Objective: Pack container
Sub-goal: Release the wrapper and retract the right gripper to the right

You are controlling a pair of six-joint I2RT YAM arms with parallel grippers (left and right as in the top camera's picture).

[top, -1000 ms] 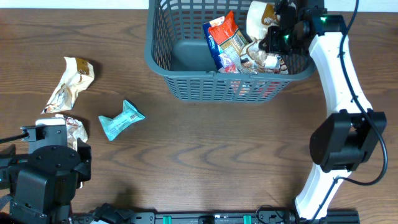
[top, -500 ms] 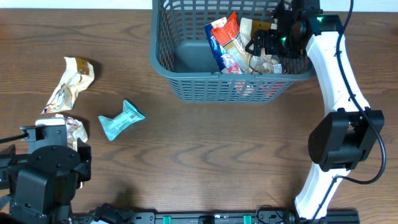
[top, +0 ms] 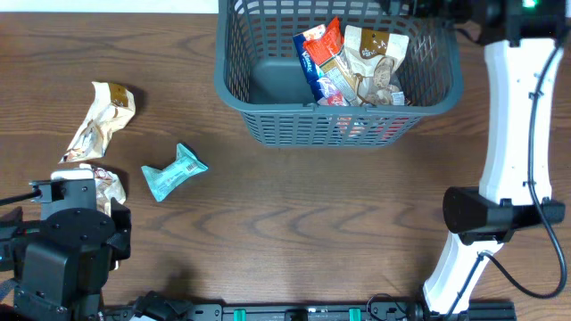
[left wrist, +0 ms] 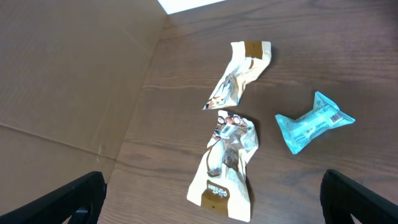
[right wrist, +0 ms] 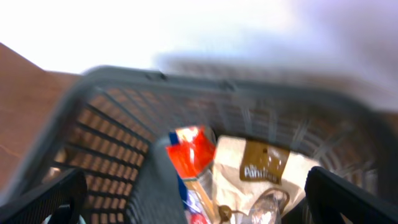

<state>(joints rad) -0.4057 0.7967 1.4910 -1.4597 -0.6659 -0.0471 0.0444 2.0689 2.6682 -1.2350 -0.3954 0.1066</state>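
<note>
Surface: brown wood table (top: 294, 223).
Far side: container (top: 330, 125), right of centre; packets fill its right half.
Left side: beige packet (top: 100, 116), teal packet (top: 175, 171), brown-white packet (left wrist: 227, 158).
Left arm: my left gripper (left wrist: 212, 180), wide, empty, above the brown-white packet's near end; packet's long axis near-to-far; nearer arm, I judge.
Right arm: my right gripper (right wrist: 196, 180), wide, empty, over the container.

Cream foil snack packet (right wrist: 252, 186), brown band: white word beginning "Pand", remainder blurred. All other print too small to read.
</note>
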